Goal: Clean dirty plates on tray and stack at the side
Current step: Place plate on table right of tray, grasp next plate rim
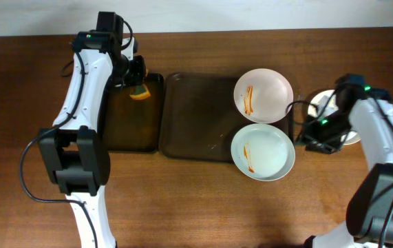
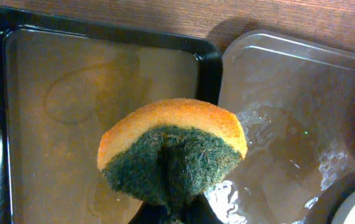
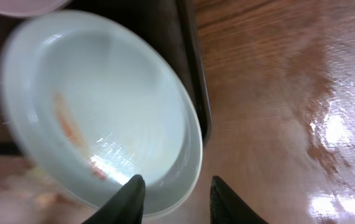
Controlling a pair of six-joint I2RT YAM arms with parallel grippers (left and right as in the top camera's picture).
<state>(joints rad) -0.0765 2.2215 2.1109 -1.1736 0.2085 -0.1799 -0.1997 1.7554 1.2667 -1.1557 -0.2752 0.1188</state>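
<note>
Pale near plate (image 1: 263, 151) smeared orange, overhanging tray's (image 1: 196, 117) right front corner, pink far plate (image 1: 263, 95) just behind it on tray, right end effector (image 3: 178, 200) closing, fingers (image 3: 133, 198) straddling near plate's rim, left end effector (image 1: 137, 77) clenched on sponge (image 2: 172, 140) over wet basin (image 1: 124, 124)

On the reddish-brown wood-grain desk (image 1: 182, 200), the sponge (image 2: 172, 149) is orange above dark green, the tray (image 1: 196, 117) glossy dark brown, its two-o'clock plate (image 1: 272, 86) pinkish-white and four-o'clock plate (image 1: 273, 148) pale mint, both streaked orange-red.
</note>
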